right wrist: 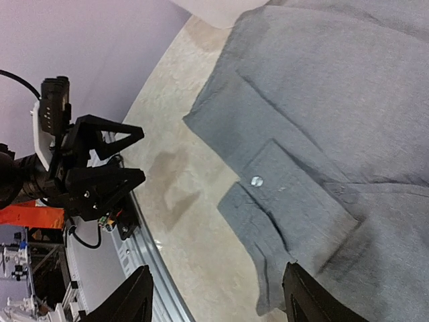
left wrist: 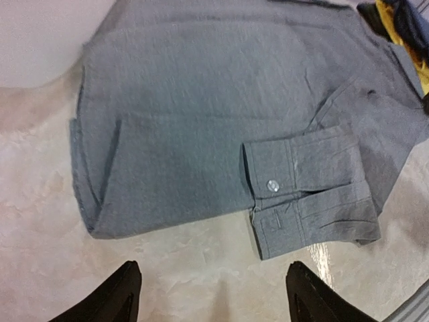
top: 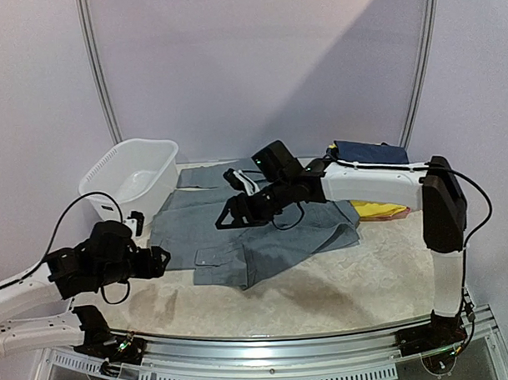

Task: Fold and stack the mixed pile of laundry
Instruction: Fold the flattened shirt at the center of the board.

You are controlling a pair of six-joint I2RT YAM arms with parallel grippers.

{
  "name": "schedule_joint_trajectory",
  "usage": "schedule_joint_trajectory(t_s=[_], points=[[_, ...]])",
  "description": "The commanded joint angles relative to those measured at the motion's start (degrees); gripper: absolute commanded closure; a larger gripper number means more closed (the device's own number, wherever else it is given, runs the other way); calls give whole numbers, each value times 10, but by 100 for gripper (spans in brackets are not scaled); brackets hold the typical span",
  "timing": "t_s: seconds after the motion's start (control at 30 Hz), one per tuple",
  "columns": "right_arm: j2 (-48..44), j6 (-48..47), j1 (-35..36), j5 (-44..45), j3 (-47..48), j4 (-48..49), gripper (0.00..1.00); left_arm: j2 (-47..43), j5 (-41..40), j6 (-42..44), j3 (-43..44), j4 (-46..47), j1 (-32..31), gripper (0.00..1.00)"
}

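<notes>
Left gripper [left wrist: 211,272]: hovering wide open and empty just off the near edge of the grey garment [left wrist: 201,114]. The right gripper [right wrist: 218,275] is likewise gaping over the unbuttoned cuff [right wrist: 281,181], which is lying open; both look poised for the next fold. The grey garment is lying spread mid-table, a navy garment [top: 369,153] and a yellow garment [top: 380,209] are waiting beyond the right arm, and the white basin [top: 144,143] at far left is seemingly holding nothing.

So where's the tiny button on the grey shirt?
Find the big grey shirt lying flat mid-table, beside the white basin. At its near edge one unbuttoned sleeve cuff lies open. The button is the small pale round dot on one flap; the flap beside it shows only a slit.
</notes>
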Motion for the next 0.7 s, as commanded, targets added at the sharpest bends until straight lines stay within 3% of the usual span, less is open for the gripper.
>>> schedule_joint_trajectory(t_s=[0.0,0.3,0.67], points=[[-74,-2,-35,53,-93,38,33,118,74,-24,25,82,-2,26],[-162,-7,-62,94,-228,68,32,327,105,-32,92,133,-5,29],[-208,-18,-95,101,-294,84,30,440,49,-73,174,45,-55,36]])
